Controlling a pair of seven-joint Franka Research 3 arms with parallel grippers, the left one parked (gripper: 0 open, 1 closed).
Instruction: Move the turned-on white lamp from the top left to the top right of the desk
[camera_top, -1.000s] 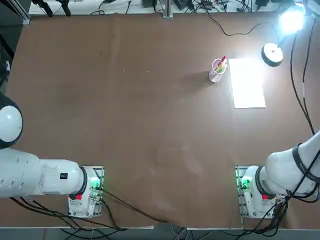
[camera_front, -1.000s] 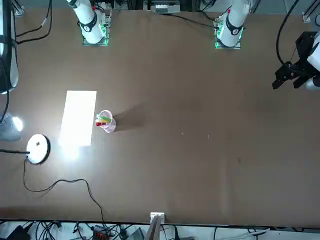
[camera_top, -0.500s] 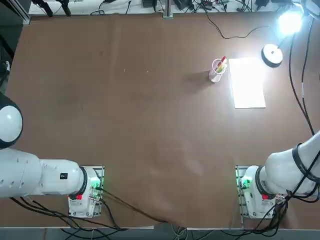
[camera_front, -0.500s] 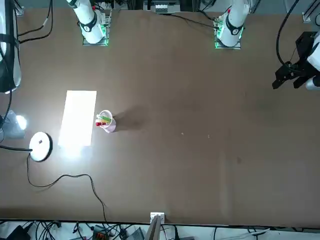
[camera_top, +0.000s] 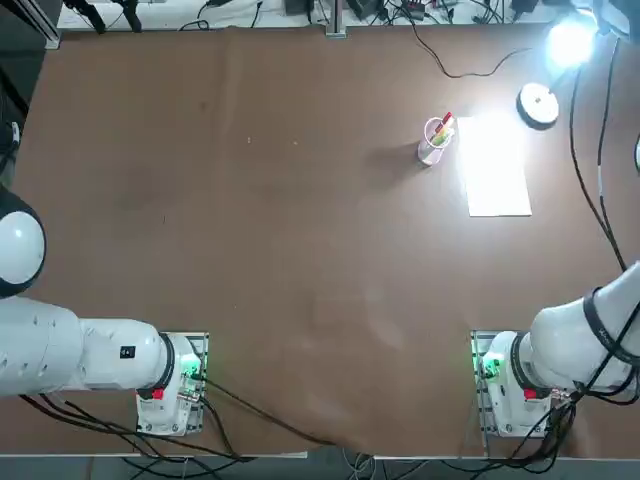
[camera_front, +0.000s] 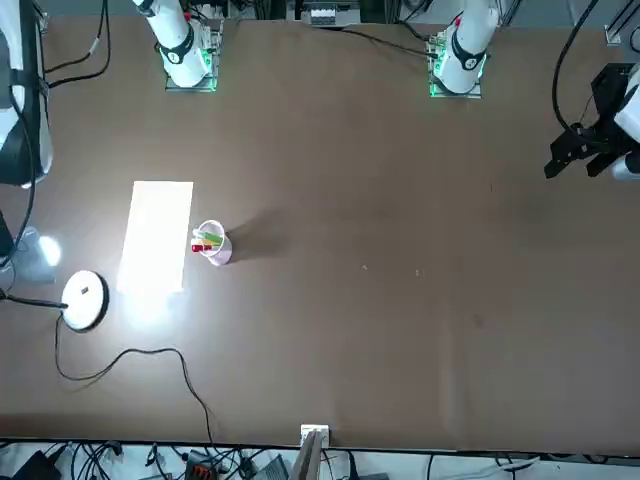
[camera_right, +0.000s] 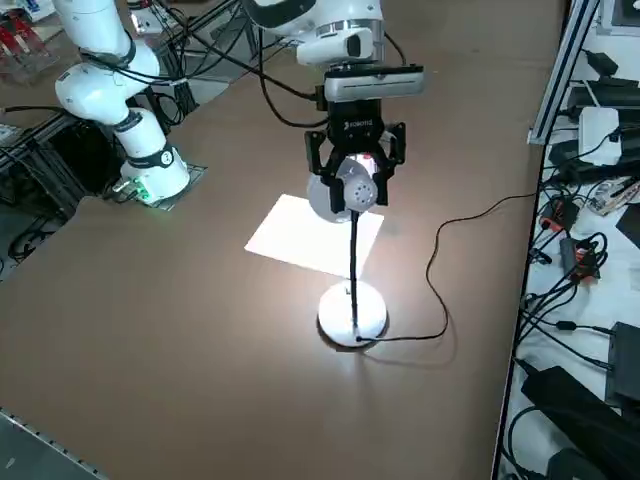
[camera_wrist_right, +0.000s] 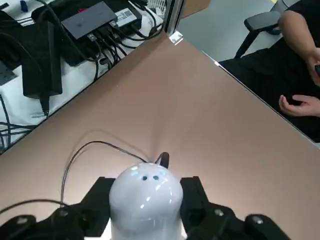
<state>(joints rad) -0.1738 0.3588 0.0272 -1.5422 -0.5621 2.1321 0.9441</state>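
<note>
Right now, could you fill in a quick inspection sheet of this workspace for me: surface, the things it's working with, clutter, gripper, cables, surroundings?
Surface: brown desk, flat and whole.
Job's things: white lamp, lit, at the desk's top right corner in the top view; its round base lies beside the paper.
Clutter: white paper sheet; clear cup of coloured pens next to it.
Grippers: right gripper shut on the lamp's glowing head, a finger on each side.
Cables: the lamp's thin black cord trails loosely over the desk; more cables hang off the desk edges.
Surroundings: power bricks and adapters beyond the edge; a seated person's hand nearby.
</note>
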